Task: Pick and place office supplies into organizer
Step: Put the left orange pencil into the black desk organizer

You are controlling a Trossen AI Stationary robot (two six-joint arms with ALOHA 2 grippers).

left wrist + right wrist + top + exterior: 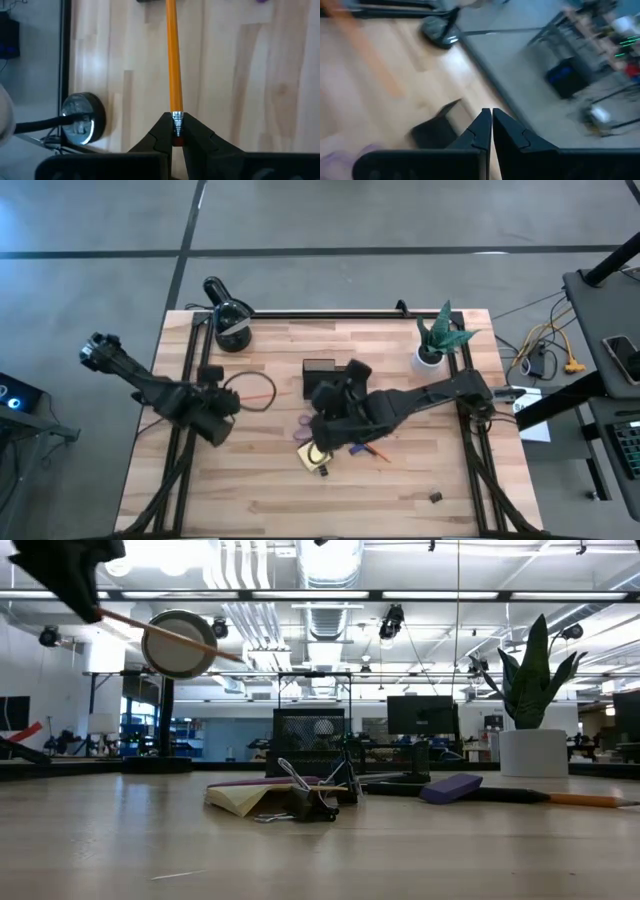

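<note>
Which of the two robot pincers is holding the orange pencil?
The left pincer holds it, shut on the orange pencil's metal end. The right pincer is shut too, but holds nothing.

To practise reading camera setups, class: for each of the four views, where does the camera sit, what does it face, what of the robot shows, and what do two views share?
High: above the table, looking down; both arms, organizer, plant.
Low: table height, facing the room; sticky pad, purple block; an arm at the top corner.
Left wrist: looks past the left gripper, shut on a pencil.
Right wrist: looks past the shut right gripper, at table and floor.
Shared: high and left wrist both show the pencil.
</note>
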